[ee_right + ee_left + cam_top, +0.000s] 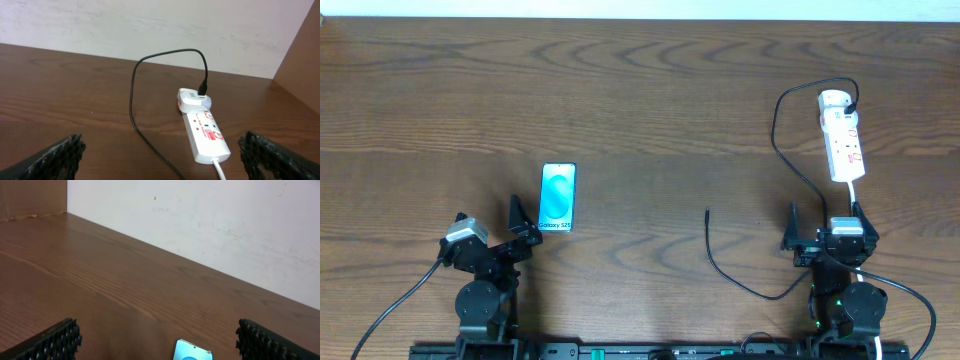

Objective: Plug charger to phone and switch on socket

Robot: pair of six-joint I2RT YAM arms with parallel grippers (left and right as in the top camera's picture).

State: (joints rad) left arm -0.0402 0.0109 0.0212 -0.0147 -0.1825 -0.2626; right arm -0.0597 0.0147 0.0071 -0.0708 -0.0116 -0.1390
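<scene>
The phone lies face up left of the table's centre, its light blue screen reading "Galaxy S25". Only its top edge shows in the left wrist view. My left gripper is open just short of the phone's near left corner and holds nothing. The white socket lies at the far right, a round white plug at its far end. The black charger loops from that plug to a free tip lying mid-table. My right gripper is open and empty, just short of the socket.
A white cord leaves the socket's near end toward my right arm. A pale wall stands at the table's far edge. Bare wood lies between phone and socket.
</scene>
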